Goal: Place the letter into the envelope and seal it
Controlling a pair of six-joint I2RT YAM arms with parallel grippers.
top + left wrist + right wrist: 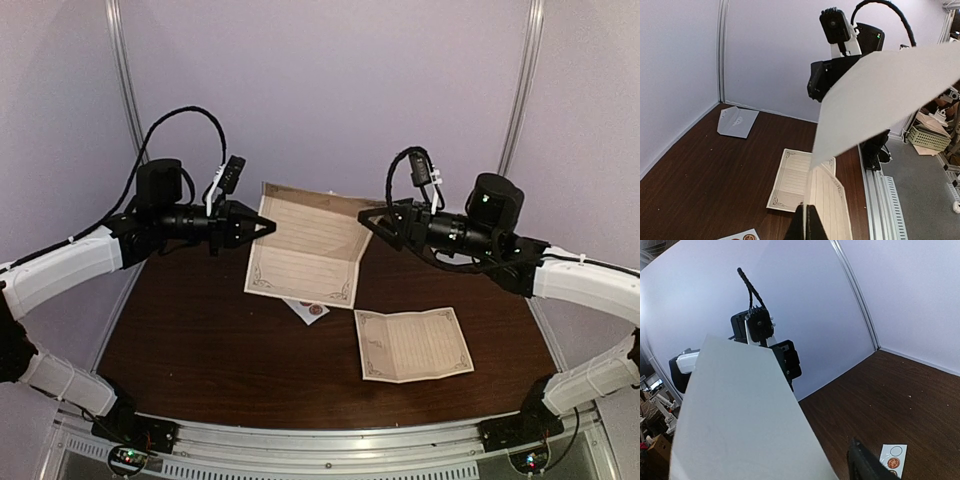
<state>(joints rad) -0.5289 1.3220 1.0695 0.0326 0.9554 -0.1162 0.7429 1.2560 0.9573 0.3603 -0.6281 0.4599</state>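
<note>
The pale grey-white paper envelope lies flat on the dark brown wooden table, close to the corner where the lilac walls meet, seen only from the left wrist and well apart from everything else. Above the table's middle hangs the cream, ornate-bordered folded paper letter, tilted, with the left gripper clamped tight on its left edge. The right gripper sits at the letter's opposite upper corner; only one of its dark fingers shows at the wrist, but it is open and not gripping. A second sheet with the same border lies flat nearer the arms, and a small white sticker strip rests just below the raised letter.
</note>
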